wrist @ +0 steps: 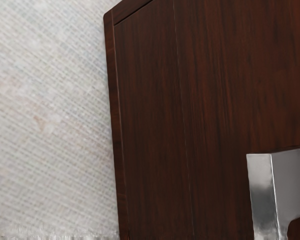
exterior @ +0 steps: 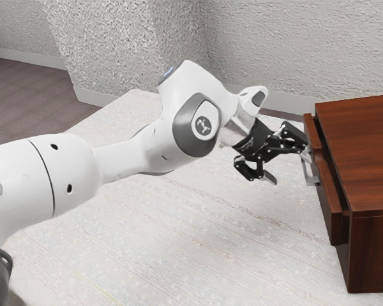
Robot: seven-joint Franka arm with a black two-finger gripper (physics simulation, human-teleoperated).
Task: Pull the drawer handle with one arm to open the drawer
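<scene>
Exterior view, end effector (exterior: pixel 288 159) spread open beside drawer handle (exterior: pixel 311 167), wrist view, wooden drawer front (wrist: pixel 190 115) close up.

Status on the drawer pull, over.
Pincer open, beside handle, not gripping. Drawer looks near shut. Nothing in the way.

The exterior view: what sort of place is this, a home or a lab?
Likely a bare computer-rendered test room, not a home: rough plaster walls, a pale table holding one dark wooden drawer cabinet, and a white robot arm reaching toward it.
</scene>
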